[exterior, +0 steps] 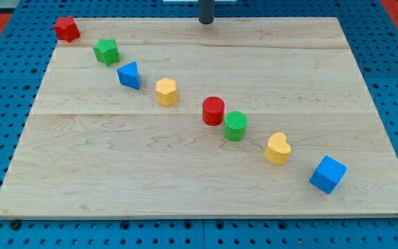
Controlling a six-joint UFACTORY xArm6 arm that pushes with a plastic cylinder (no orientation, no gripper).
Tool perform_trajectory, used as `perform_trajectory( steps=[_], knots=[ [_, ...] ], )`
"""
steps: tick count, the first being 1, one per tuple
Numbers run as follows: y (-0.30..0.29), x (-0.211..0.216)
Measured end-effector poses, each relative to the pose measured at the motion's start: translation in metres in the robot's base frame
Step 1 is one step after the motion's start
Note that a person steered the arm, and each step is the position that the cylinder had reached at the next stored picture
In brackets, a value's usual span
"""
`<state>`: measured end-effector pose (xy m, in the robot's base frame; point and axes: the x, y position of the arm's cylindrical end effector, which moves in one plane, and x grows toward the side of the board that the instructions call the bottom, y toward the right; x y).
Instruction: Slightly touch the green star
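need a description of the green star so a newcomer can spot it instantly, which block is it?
Start at the wooden board's corner at the view's top left, where a diagonal row of blocks begins with the red star. The green star is second in that row, just before the blue triangle. It is green with star points, unlike the round green cylinder mid-board; my tip is far off at the view's top.

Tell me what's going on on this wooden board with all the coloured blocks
A robot arm's rod is set to nudge the green star, but it has not reached it. My tip sits at the view's top edge of the wooden board, well to the right of the star and touching no block. Eight blocks lie in a diagonal line from top left to bottom right; the star is second, between the red star and the blue triangle.
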<state>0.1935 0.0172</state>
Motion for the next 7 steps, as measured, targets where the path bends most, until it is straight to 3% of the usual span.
perform_trajectory(
  steps=[5,7],
  knots=[
    [-0.003,0.002],
    [-0.143,0.011]
  ],
)
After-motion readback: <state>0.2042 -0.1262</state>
